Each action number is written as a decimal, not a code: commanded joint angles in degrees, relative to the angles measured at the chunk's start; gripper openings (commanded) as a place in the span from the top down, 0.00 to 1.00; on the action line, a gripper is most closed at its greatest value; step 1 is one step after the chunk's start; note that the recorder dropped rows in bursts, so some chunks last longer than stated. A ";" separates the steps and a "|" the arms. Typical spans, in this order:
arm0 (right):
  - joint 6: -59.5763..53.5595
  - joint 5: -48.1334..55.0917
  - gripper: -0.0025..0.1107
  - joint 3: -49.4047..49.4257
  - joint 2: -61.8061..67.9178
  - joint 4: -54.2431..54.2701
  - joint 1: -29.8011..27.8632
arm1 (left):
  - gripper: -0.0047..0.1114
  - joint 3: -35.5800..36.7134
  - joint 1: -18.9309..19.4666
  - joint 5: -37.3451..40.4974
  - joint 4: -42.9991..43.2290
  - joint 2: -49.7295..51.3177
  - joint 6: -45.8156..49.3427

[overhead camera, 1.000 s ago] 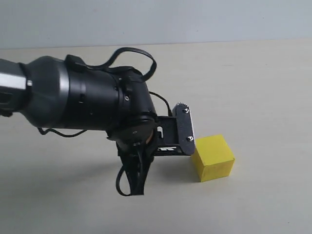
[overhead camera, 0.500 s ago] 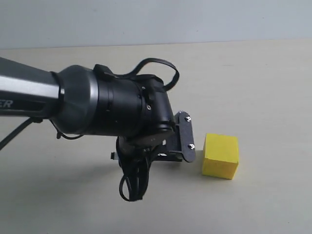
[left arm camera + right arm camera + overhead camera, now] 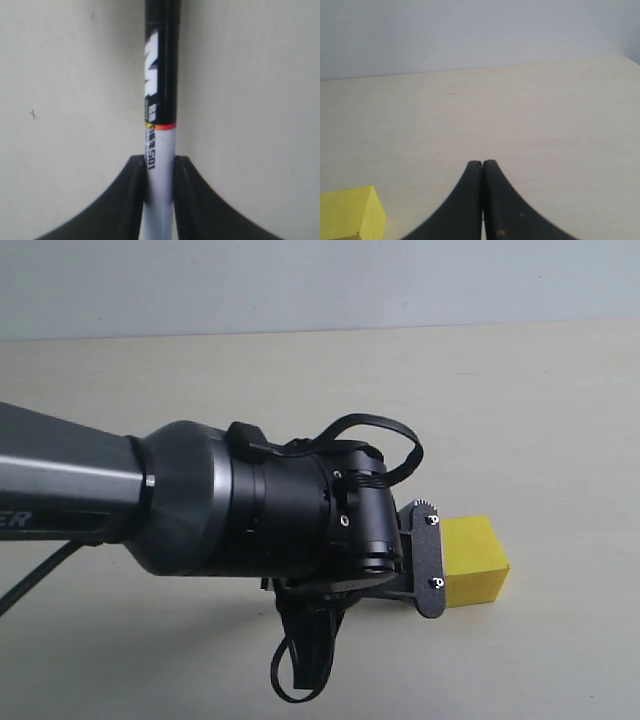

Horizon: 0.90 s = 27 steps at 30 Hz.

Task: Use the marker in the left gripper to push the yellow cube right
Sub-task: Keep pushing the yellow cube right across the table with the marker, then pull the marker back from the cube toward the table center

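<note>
The scene sits on a pale cream table (image 3: pixel 540 410) with a matte, faintly grained top, bare apart from a tiny dark speck or two seen in the left wrist view. Behind it, across the top of the exterior frame, runs a plain grey-white wall (image 3: pixel 300 280), meeting the table in a straight, nearly level line.

The left arm (image 3: pixel 200 515), a thick dark grey cylinder with black cables looping above and below it, fills the left and centre of the exterior frame. The left gripper (image 3: pixel 428 560) shows as dark fingers pointing down below the wrist, near the centre of the lower half. Its jaws are closed tight on the marker (image 3: pixel 161 75), pinching the white barrel just below the thin red band, with the black half stretching away over the table. The marker itself is hidden in the exterior view.

The yellow cube (image 3: pixel 478 560) stands on the table in the lower right of the exterior frame, its left edge covered by the screw-studded wrist bracket; whether anything touches it cannot be told.

The right gripper (image 3: pixel 482 167) has its dark fingers pressed together on nothing, above open tabletop, with a corner of the cube in its camera's view.
</note>
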 commanded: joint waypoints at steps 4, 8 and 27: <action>-0.26 -0.18 0.98 0.22 -0.28 0.15 0.05 | 0.96 -0.27 1.83 0.96 3.01 0.01 -2.40; -0.26 -0.18 0.98 0.22 -0.28 0.15 0.05 | 0.96 -0.27 2.81 2.12 6.55 0.01 -5.45; -0.26 -0.18 0.98 0.22 -0.28 0.15 0.05 | 0.96 -2.36 10.06 7.55 3.90 -1.13 -54.64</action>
